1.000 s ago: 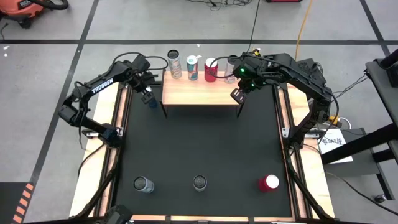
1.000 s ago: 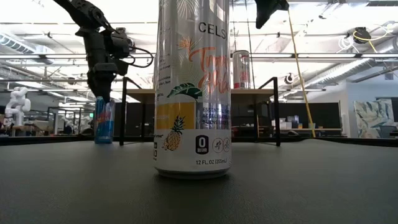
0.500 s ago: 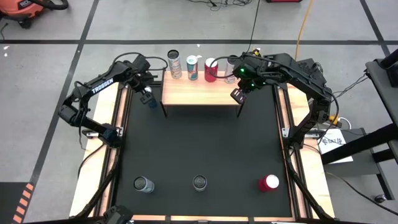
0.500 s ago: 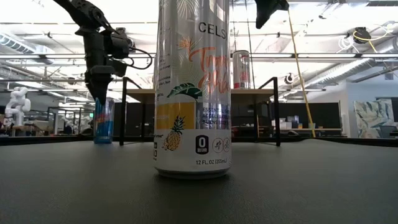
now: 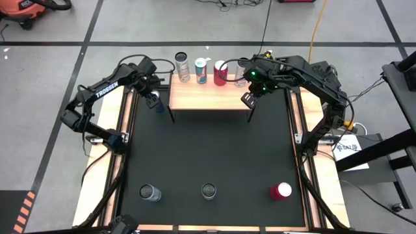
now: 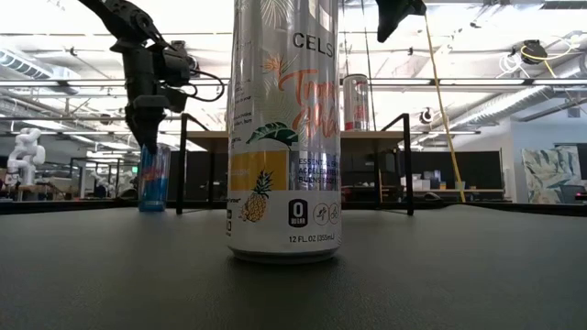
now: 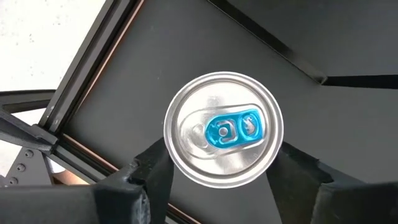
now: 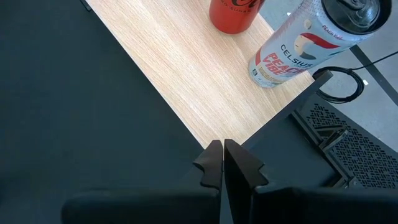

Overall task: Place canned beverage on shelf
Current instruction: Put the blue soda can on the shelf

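The blue can (image 7: 224, 129) stands upright on the black mat (image 5: 208, 149), just off the shelf's left end, beside the front left leg, its silver lid and blue pull-tab filling the left wrist view. Directly above it hangs the left gripper (image 5: 153, 99), jaws about half open, one finger (image 7: 152, 163) showing on either side of the lid and neither touching the can. In the low view that gripper (image 6: 145, 124) sits just over the can's rim (image 6: 153, 176), with the can's base on the mat.

The shelf (image 5: 209, 95), a light-wood board on thin black legs, stands at the far edge of the mat. Along its back edge stand four cans: a pale one (image 5: 182, 67), a teal-and-white one (image 5: 201, 70), a red one (image 5: 220, 73), and a fourth by the right end, largely hidden under the right arm in the high view. The right wrist view catches the red can (image 8: 233, 14) and a white Celsius can (image 8: 297, 48) next to it on the wood.

The right gripper (image 5: 248, 99) hovers over the shelf's front right corner, jaws clenched tight with nothing between them, fingers (image 8: 214, 165) pressed together.

Down at the near edge of the worktop, three more cans wait in a row: a silver-topped one (image 5: 149, 192), a tall Celsius can (image 6: 283, 128) in the middle right in front of the low camera, and a red-topped one (image 5: 281, 191).
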You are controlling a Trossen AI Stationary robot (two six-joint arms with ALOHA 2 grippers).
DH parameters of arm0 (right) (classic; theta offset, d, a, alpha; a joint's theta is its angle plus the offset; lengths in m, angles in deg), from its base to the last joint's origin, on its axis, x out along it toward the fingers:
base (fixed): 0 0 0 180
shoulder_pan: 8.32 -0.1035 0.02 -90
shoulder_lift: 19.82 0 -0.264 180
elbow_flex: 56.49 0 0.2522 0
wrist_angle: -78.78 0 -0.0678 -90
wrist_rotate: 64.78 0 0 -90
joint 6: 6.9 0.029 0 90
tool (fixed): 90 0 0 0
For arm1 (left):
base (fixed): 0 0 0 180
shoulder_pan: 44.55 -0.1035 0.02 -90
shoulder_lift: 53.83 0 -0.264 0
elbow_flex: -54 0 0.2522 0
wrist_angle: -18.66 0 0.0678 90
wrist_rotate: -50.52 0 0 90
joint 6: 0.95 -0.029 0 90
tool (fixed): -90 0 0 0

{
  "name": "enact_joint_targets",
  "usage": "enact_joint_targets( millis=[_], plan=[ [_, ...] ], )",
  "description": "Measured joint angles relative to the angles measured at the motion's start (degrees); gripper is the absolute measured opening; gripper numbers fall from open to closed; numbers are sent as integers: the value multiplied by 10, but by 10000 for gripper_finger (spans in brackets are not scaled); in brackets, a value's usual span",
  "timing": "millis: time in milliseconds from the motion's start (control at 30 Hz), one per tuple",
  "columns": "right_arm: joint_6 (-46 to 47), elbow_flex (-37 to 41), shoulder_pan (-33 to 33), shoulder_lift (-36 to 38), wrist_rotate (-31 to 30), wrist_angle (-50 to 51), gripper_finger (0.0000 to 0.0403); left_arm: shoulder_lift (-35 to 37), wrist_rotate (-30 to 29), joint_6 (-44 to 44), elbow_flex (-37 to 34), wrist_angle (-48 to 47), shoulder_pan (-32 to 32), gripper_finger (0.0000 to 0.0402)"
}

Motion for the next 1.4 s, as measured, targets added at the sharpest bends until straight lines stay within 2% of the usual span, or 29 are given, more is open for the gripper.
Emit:
enact_joint_targets(
  millis=[333, 533, 667, 1033, 1400],
  plan=[
    [-1, 0, 0, 0, 0, 0, 0, 2, 0, -6, 0, -15, 0, 204],
    [-1, 0, 0, 0, 0, 0, 0, 20, 31, -11, -1, -24, 2, 202],
    [-1, 0, 0, 0, 0, -3, 0, 30, 30, -10, -1, -38, 1, 201],
    [-1, 0, 0, 0, 0, -5, 0, 31, 58, 28, -2, -92, 3, 201],
    [-4, 0, 0, 0, 0, -5, 0, 32, 59, 35, -82, -93, 21, 203]
  ],
)
